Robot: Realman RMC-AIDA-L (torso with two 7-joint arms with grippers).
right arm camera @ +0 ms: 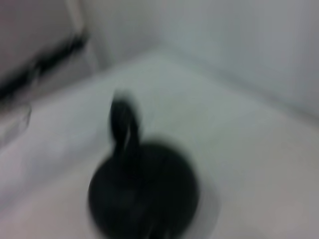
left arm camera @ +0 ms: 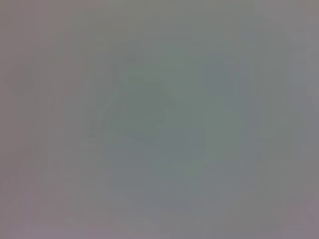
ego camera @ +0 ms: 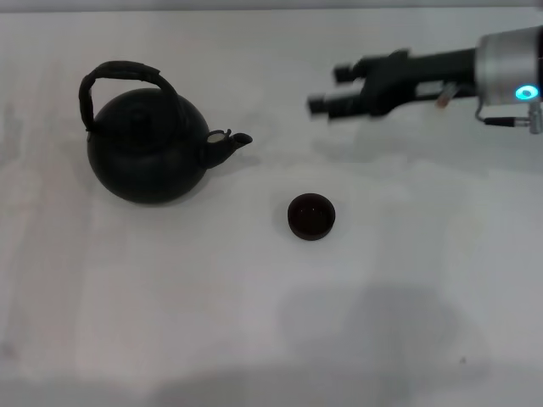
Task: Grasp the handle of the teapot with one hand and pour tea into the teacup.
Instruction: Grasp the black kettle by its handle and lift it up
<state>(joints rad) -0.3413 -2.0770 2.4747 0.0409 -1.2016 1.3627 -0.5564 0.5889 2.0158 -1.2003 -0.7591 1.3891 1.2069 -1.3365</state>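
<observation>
The matte black teapot [ego camera: 148,148] stands on the white table at the left, its stubby spout [ego camera: 231,144] pointing right. Its dark arched handle [ego camera: 119,78] rises over the top. The small dark teacup [ego camera: 311,215] sits right of the spout and nearer to me. My right gripper [ego camera: 333,89] hangs above the table at the upper right, open and empty, its fingers pointing left toward the teapot, well apart from it. The right wrist view shows the teapot [right arm camera: 144,194] and handle [right arm camera: 123,124] ahead, blurred. My left gripper is out of the head view.
The white table [ego camera: 170,305] spreads around both objects. The left wrist view shows only a blank grey surface. In the right wrist view a pale wall [right arm camera: 224,45] stands behind the table's far edge.
</observation>
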